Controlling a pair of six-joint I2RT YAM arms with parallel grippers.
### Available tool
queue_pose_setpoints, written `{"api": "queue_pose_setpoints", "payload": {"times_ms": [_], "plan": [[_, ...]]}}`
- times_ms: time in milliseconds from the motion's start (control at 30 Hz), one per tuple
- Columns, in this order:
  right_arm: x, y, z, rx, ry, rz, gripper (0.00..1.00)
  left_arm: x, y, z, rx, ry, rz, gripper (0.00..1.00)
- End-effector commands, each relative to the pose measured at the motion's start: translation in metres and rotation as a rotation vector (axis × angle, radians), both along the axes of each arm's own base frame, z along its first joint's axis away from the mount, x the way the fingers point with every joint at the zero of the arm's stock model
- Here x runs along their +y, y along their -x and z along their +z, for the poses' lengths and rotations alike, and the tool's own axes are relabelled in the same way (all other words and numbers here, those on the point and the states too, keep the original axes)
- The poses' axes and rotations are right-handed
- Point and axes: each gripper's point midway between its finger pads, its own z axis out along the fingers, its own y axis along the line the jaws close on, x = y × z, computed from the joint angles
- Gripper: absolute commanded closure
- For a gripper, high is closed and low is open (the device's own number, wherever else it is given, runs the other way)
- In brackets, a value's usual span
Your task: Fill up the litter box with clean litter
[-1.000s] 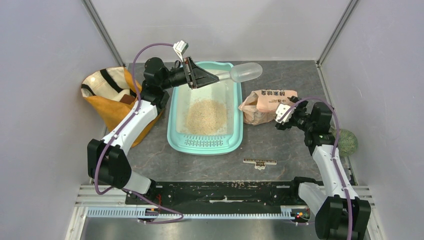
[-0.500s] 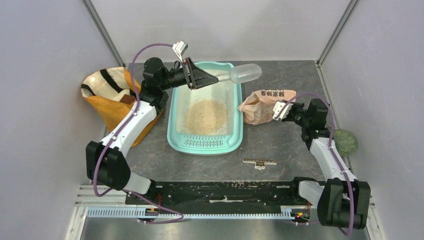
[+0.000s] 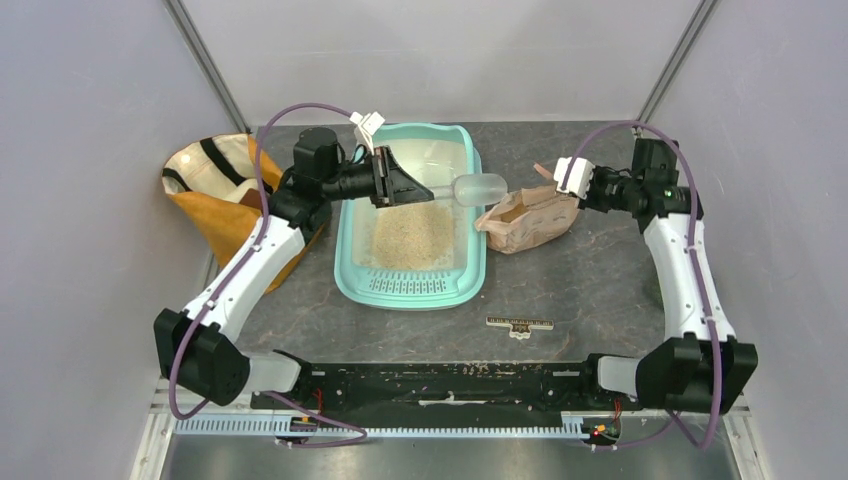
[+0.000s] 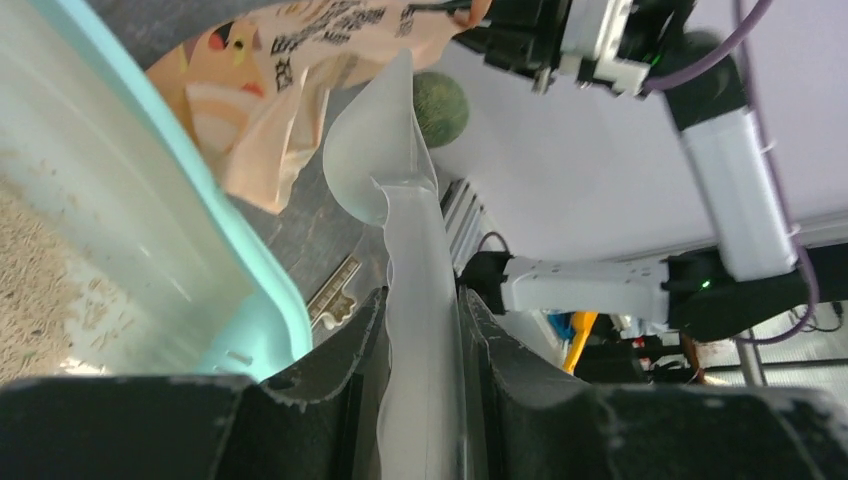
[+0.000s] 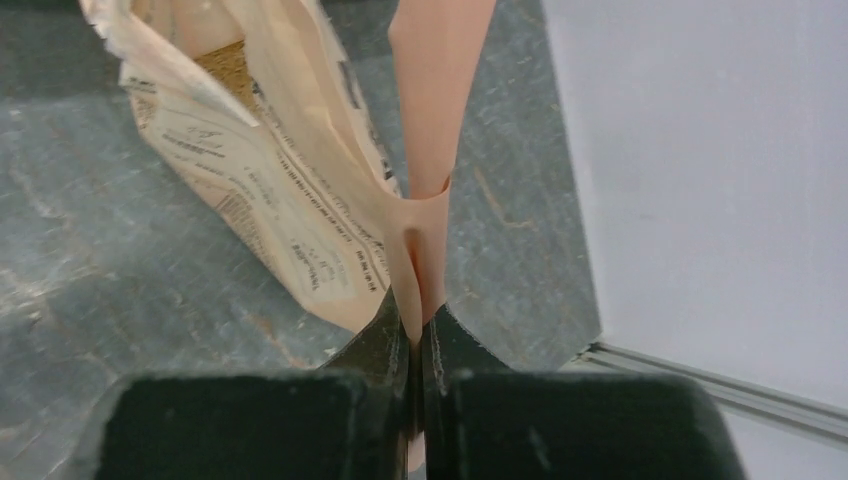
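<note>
Litter box (image 3: 465, 275): mid-bench (image 3: 600, 290), with clean litter (image 3: 412, 232) heaped inside.
Right claw (image 5: 418, 328): just snapped together on the paper bag (image 3: 535, 218) fold, right of the box.
Left claw (image 4: 422, 320): clamped on the scoop (image 3: 478, 187), now lowered towards the bag mouth beside the box.
Meaning: another scoopful looks ready to be taken.

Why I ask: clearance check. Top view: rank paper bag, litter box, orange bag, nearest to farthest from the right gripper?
1. paper bag: in the right gripper, right side.
2. litter box: centre.
3. orange bag: far left.
</note>
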Motion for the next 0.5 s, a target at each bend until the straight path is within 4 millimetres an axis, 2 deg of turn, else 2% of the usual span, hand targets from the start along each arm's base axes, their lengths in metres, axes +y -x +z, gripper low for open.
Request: {"api": "queue_pose_setpoints", "payload": {"times_ms": [0,100,167,267,400,467], "plan": [[0.013,0.025,-0.001,0.184,-0.031,0.072,1.00,0.004,0.014,-0.022,-0.053,-0.122,-0.047,0.98],[0.013,0.027,0.003,0.226,-0.038,0.063,1.00,-0.004,0.022,-0.037,0.006,-0.146,-0.087,0.98],[0.013,0.031,0.007,0.234,-0.044,0.055,1.00,-0.007,0.020,-0.042,0.032,-0.160,-0.074,0.98],[0.014,0.037,0.010,0.239,-0.054,0.046,1.00,-0.011,0.006,-0.046,0.080,-0.168,-0.027,0.98],[0.015,0.040,0.014,0.264,-0.082,0.022,1.00,-0.029,0.000,-0.044,0.080,-0.185,-0.036,0.98],[0.014,0.040,0.014,0.267,-0.081,0.012,1.00,-0.036,-0.009,-0.049,0.080,-0.209,-0.020,0.98]]}}
